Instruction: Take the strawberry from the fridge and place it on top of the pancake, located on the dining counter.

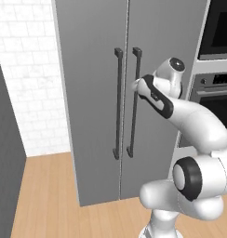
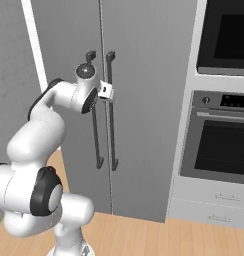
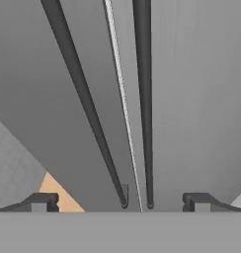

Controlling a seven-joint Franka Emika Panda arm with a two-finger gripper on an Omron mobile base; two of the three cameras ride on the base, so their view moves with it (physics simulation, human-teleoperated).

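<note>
Grey tall two-door fridge (image 1: 96, 93) is standing shut; we are hovering our fingers (image 3: 120, 202), spread wide, before its two dark bar handles (image 3: 142, 99).

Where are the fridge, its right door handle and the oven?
fridge (image 1: 92, 60), left base view, on the left door panel.
right door handle (image 1: 133, 107), left base view, on the middle of the bar.
oven (image 2: 221, 145), right base view, on the dark window.

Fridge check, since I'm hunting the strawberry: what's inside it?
Nothing inside can be seen. Both grey doors of the fridge are shut, their two dark bar handles side by side, so the shelves and any fruit are hidden.
</note>
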